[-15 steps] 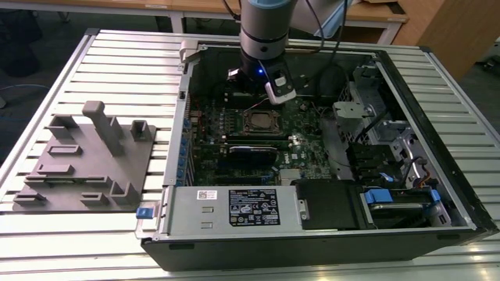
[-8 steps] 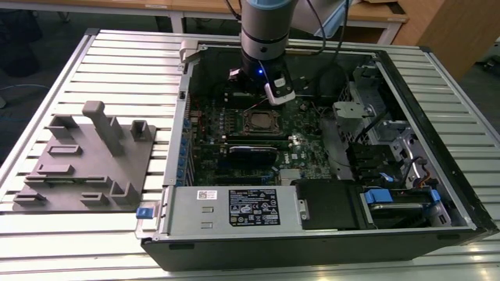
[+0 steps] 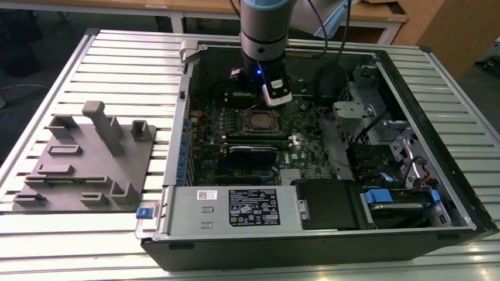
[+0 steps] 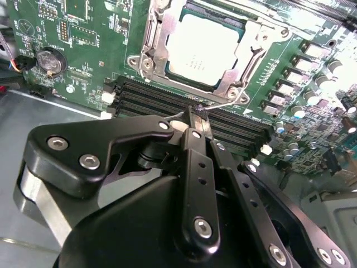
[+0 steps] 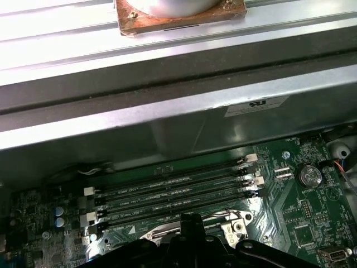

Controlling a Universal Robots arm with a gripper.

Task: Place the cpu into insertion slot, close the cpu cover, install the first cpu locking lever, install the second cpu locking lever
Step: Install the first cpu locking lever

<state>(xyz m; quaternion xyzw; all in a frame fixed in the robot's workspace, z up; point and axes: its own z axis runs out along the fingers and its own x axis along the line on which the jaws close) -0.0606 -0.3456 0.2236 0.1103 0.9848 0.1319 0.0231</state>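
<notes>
Tool (image 4: pixel 199 118) sat closed, tips meeting the wire locking lever (image 4: pixel 223 104) beside the cpu cover (image 4: pixel 158 39); thin, springy, probably slippery, it seemed best pinched at its free end.

- Case walls (image 3: pixel 178 134) ring the board (image 3: pixel 211 123); entry is from above only.
- Arm (image 3: pixel 264 35) hangs just beside the socket (image 3: pixel 262 122), with free room over it.
- Drive cage (image 3: pixel 390 140) crowds the exterior view's right.
- Fixture (image 3: pixel 86 170) stands on the surface (image 3: pixel 78 252), apart from the case.

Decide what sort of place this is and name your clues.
Probably a robotics lab or workshop: a robot arm reaches into an open computer case on a slatted metal table, with wooden desks behind.
</notes>
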